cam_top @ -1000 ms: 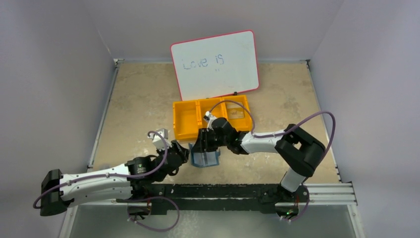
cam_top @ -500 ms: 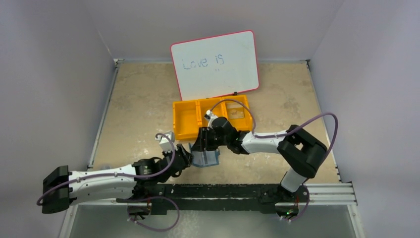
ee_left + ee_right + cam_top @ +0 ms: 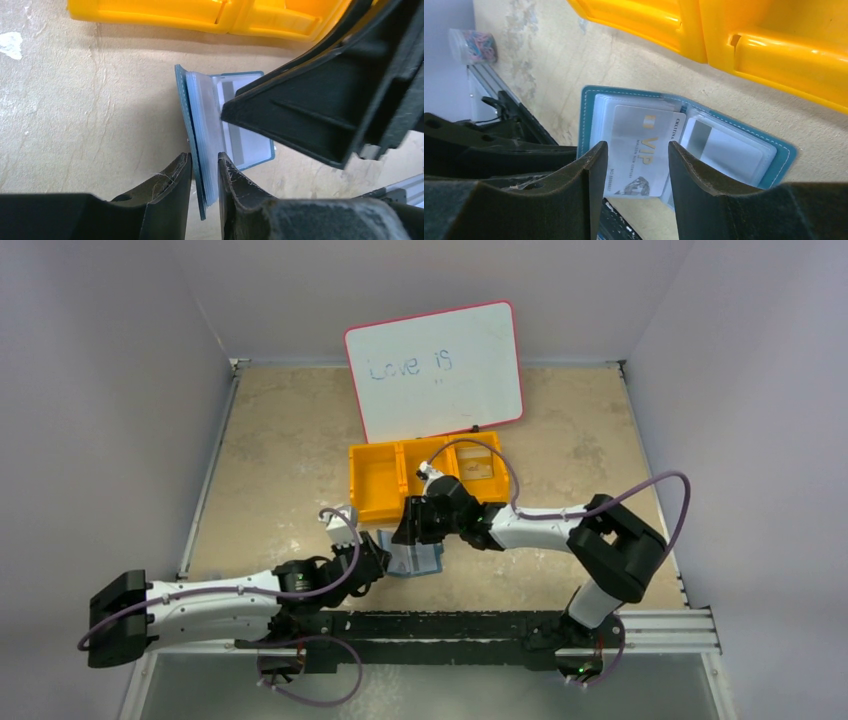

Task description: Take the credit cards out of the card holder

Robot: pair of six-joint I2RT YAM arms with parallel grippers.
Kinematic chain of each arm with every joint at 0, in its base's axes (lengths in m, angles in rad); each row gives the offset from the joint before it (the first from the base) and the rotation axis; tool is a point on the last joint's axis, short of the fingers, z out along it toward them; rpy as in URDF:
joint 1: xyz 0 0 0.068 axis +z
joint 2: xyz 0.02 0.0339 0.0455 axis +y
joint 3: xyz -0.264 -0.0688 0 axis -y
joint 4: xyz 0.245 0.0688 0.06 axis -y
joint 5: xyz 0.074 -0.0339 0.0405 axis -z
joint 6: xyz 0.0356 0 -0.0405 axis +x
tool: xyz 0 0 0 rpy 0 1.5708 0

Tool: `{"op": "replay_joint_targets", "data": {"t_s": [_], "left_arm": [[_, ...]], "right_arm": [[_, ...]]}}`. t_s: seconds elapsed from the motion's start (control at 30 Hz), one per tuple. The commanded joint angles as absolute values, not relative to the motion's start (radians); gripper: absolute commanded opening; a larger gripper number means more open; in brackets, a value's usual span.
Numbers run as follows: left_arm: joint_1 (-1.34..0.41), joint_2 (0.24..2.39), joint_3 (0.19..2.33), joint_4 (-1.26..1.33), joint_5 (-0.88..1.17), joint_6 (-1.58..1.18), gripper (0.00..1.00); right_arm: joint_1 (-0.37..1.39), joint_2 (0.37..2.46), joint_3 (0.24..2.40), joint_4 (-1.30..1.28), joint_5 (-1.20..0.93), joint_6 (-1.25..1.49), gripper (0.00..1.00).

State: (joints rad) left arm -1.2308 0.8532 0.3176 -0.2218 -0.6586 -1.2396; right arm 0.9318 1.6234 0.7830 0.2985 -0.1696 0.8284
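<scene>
Teal card holder (image 3: 724, 147) lengthwise along bin (image 3: 744, 35)

Open teal card holder (image 3: 724, 150), silver VIP card (image 3: 644, 145) apparently sleeved inside, right gripper (image 3: 636, 150) spread above, yellow bin (image 3: 774, 45) behind.

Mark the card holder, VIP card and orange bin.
card holder (image 3: 783, 152): right wrist view, teal cover's right corner.
VIP card (image 3: 644, 146): right wrist view, card face at the lettering.
orange bin (image 3: 373, 480): top external view, left compartment's bare floor.

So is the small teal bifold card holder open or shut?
Open: the teal card holder shows both halves apart, clear pockets and a silver VIP card exposed.
</scene>
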Motion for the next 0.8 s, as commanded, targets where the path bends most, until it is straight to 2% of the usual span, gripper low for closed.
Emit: {"op": "replay_joint_targets", "data": {"t_s": [0.0, 0.07, 0.3, 0.57, 0.77], "left_arm": [[-1.23, 0.807, 0.323, -0.218, -0.684, -1.222, 0.25], [-1.23, 0.798, 0.324, -0.241, -0.687, -1.224, 0.25], [-1.23, 0.83, 0.339, -0.273, -0.685, -1.21, 0.11], [-1.23, 0.858, 0.351, -0.275, -0.688, -1.2, 0.01], [-1.23, 0.901, 0.361, -0.313, -0.713, -1.221, 0.0]], "right_arm": [[0.951, 1.648, 0.857, 0.239, -0.139, 0.779, 0.51], [0.96, 1.659, 0.878, 0.225, -0.132, 0.77, 0.51], [0.986, 1.669, 0.916, 0.191, -0.107, 0.758, 0.52], [0.991, 1.713, 0.94, 0.127, -0.056, 0.76, 0.48], [0.991, 1.708, 0.913, 0.111, -0.033, 0.784, 0.45]]}}
